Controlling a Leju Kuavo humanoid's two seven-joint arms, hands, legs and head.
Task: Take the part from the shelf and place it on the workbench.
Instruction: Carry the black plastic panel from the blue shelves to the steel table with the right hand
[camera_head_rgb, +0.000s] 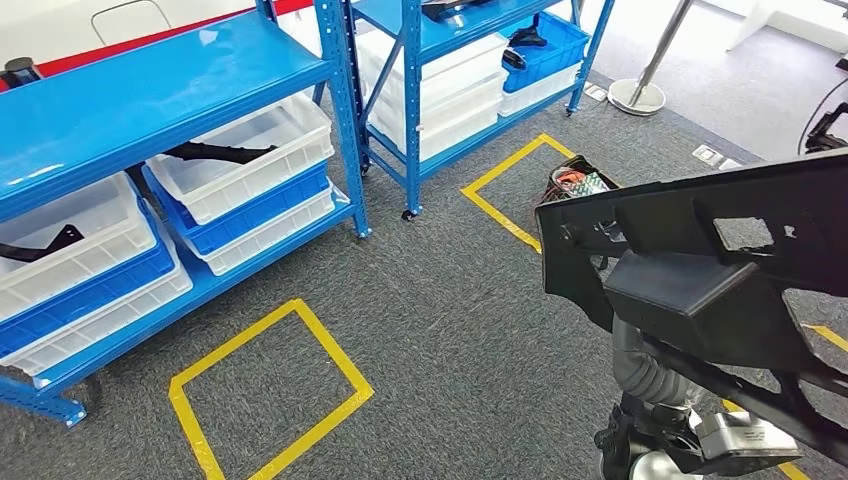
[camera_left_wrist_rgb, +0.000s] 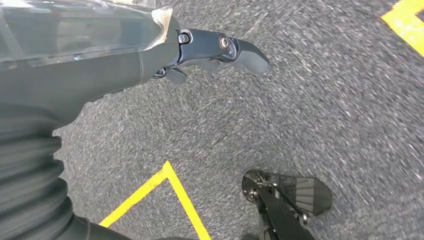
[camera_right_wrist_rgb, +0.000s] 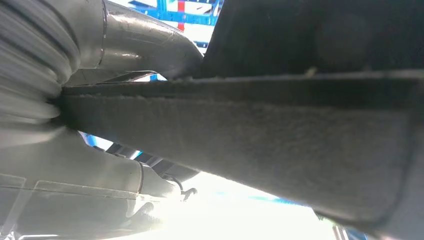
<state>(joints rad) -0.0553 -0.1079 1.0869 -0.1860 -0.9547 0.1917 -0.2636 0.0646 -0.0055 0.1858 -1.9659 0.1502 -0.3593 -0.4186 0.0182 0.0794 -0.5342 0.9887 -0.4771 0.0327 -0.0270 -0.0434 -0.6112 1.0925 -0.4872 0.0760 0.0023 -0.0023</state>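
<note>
Fingers (camera_right_wrist_rgb: 150, 47) of the right hand (camera_right_wrist_rgb: 100, 100) press around the edge of the black part (camera_head_rgb: 700, 270), thumb on one side and fingers on the other in the right wrist view, so the part is firmly in that hand's grasp. From the head view the part is large, flat and ribbed with a boxy block on its face, carried high and close to the body over the right arm (camera_head_rgb: 650, 380). The left hand (camera_left_wrist_rgb: 215, 50) hangs over the grey carpet (camera_left_wrist_rgb: 300, 110) holding nothing, its dark fingers lying fairly straight and close together; whether they are properly apart I cannot tell. Yellow tape squares (camera_head_rgb: 270, 390) mark the floor just ahead. Farther off stand the blue shelves (camera_head_rgb: 150, 90), with white bins (camera_head_rgb: 240, 150) nested in blue trays, some holding similar black parts (camera_head_rgb: 215, 152). Farther still, a second blue rack (camera_head_rgb: 440, 40) and a metal post base (camera_head_rgb: 637, 97). My reading is that the pick is done and the carry is in hand. The next move calls for finding and facing the workbench, keeping the wide part level and clear of the shelf uprights, then lowering it flat before letting go.
</note>
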